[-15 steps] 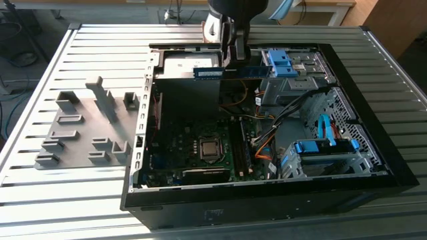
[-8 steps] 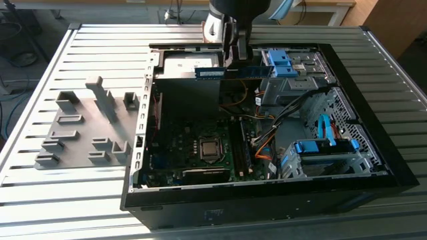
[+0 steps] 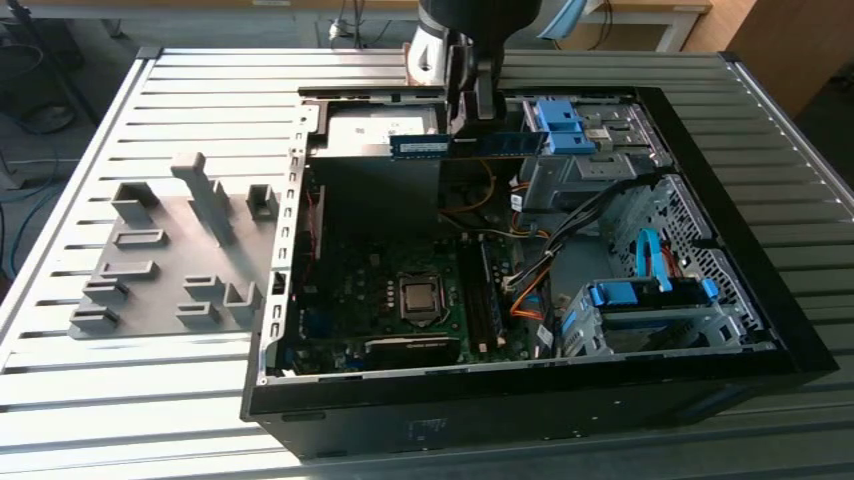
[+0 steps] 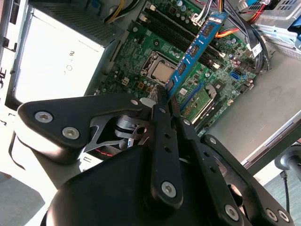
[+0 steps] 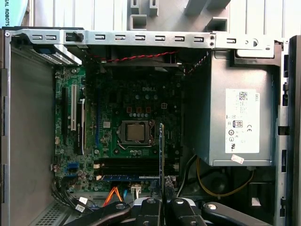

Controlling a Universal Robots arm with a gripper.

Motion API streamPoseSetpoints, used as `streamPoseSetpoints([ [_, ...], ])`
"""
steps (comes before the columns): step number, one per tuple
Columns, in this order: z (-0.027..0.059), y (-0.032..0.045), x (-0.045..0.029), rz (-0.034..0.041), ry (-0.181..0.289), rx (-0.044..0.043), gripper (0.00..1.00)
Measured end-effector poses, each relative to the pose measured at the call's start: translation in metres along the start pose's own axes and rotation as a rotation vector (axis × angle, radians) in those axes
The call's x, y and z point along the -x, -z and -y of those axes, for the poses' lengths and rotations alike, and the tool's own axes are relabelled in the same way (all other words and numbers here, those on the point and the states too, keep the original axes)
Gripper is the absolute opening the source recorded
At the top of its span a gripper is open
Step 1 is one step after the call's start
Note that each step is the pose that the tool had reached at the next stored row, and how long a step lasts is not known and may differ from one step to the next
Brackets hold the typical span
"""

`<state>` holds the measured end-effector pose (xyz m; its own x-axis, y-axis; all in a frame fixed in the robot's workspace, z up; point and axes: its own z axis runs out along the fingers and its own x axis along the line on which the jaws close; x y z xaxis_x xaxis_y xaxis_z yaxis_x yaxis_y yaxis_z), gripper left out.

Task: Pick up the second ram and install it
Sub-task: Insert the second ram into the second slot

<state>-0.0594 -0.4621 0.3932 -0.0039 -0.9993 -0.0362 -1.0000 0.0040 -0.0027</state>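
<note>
The second ram [image 3: 461, 145] is a long blue circuit-board stick with a white sticker. It hangs level above the open computer case, over the power supply end. My gripper [image 3: 470, 128] is shut on its middle from above. In the second wrist view the second ram [image 4: 195, 49] juts out from between the shut fingers [image 4: 160, 117] over the green motherboard [image 4: 155, 52]. In the first wrist view the second ram [image 5: 162, 155] shows edge-on above the gripper [image 5: 162, 205], just beside the processor socket [image 5: 135, 132] and across the black memory slots [image 5: 124, 165].
The black case [image 3: 534, 390] lies open on a slatted metal table [image 3: 134, 400]. A grey slotted holder tray [image 3: 174, 250] sits at the exterior view's left. Inside the case are the silver power supply [image 5: 235, 117], blue-tabbed drive cages [image 3: 647, 300] and loose orange and black cables [image 3: 534, 290].
</note>
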Motion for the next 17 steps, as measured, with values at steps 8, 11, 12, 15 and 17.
streamPoseSetpoints([
  [8, 0.0001, -0.0002, 0.0, -0.0001, -0.041, -0.0015, 0.14],
  [11, 0.0001, -0.0003, 0.0, -0.0003, -0.08, -0.0029, 0.14],
  [12, 0.0001, -0.0004, 0.0, -0.0004, -0.094, -0.0034, 0.14],
  [15, 0.0001, -0.0006, 0.0, -0.0003, -0.136, -0.005, 0.14],
  [17, 0.0, -0.0007, 0.0, -0.0005, -0.16, -0.0059, 0.14],
])
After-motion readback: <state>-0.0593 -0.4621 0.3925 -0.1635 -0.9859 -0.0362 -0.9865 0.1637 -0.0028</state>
